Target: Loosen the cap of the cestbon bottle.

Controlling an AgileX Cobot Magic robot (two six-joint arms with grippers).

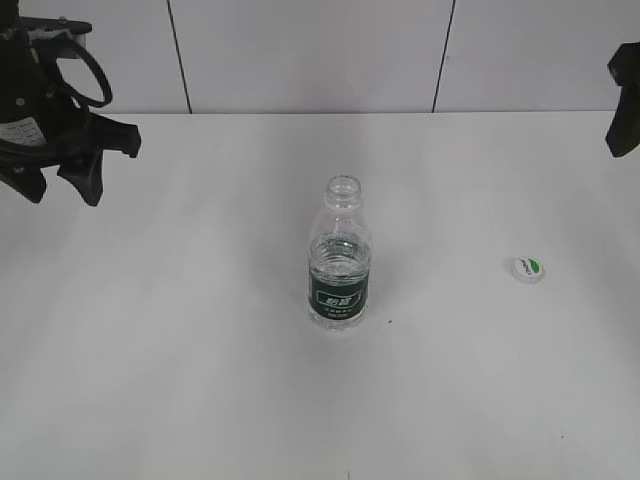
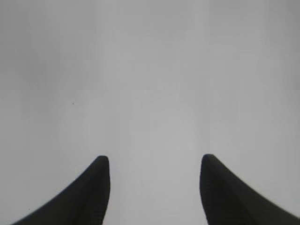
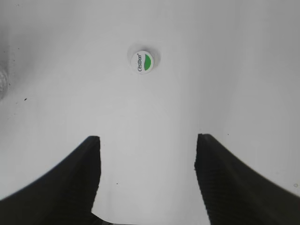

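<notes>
Exterior view shows the small clear plastic cestbon bottle (image 1: 340, 255) upright and uncapped mid-worktop (image 1: 200, 380), its round white cap (image 1: 528, 268) lying well right of it, apparently finished, both pincers (image 2: 153, 161) (image 3: 147, 140) released and empty.

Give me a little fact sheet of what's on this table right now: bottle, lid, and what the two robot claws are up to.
bottle: cestbon bottle stands upright mid-table, mouth open, no cap on it
cap: cap lies on the table to the bottle's right, apart from it, printed side up
left gripper: left gripper has its jaws apart, empty, only bare table beneath
right gripper: right gripper has its jaws apart, empty, above the table with the cap ahead of it
table: white table
task state: cap fully off
</notes>
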